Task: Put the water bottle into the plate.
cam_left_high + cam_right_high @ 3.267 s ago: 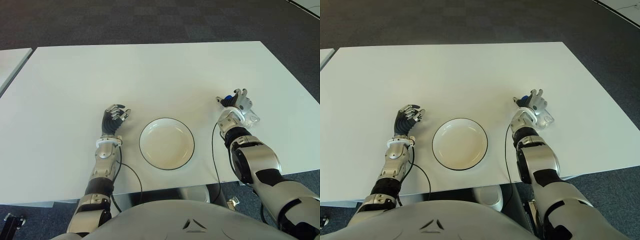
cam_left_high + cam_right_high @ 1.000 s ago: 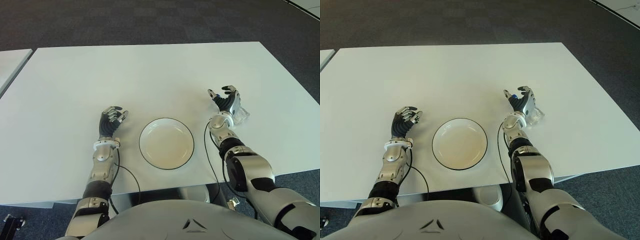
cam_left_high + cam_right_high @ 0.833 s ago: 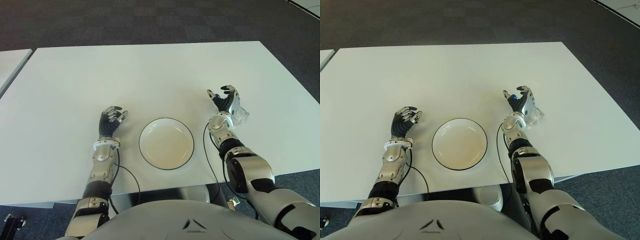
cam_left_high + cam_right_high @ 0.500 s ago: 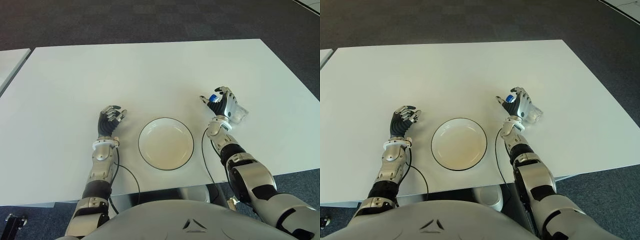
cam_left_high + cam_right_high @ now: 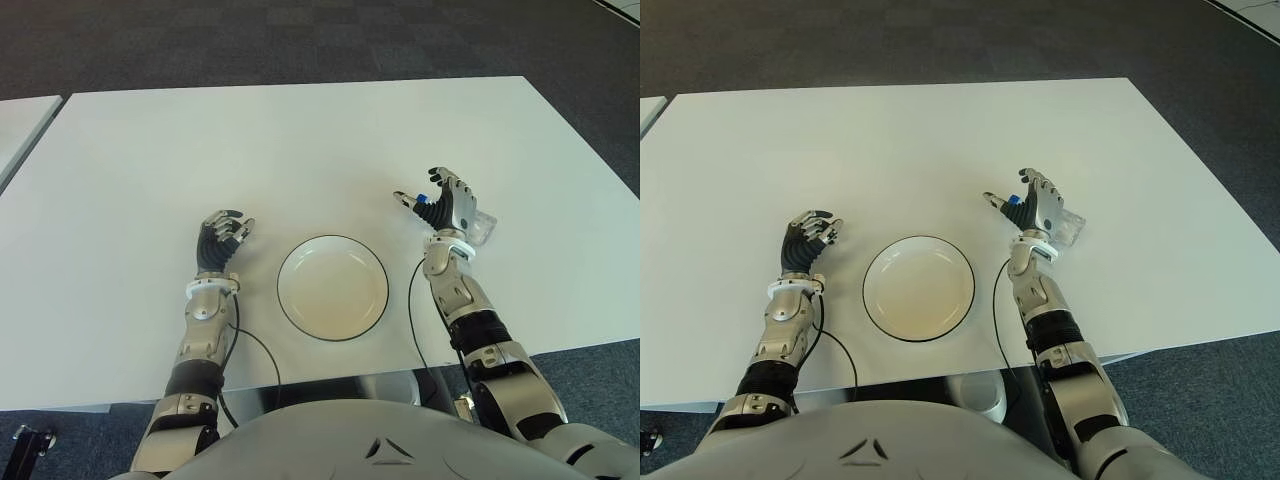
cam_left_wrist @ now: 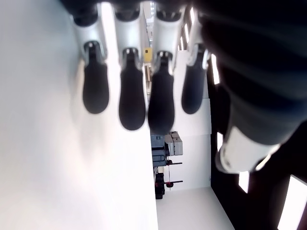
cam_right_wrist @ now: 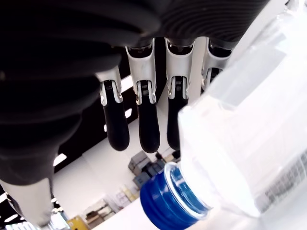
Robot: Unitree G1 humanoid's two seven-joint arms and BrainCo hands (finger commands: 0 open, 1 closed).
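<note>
Right hand [image 5: 447, 206]: fingers opening beside bottle [image 7: 249, 139], now raised, shifted toward plate [image 5: 333, 287].
Left hand [image 5: 222, 238]: loosely spread, empty, unchanged, left of plate.

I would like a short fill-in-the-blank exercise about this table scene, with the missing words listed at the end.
1. The water bottle has a cap of ____ colour.
2. The bottle is at the robot's ____ hand.
3. The plate on the white table holds ____.
4. The left hand shows to the ____ of the plate.

Missing words: blue; right; nothing; left
</note>
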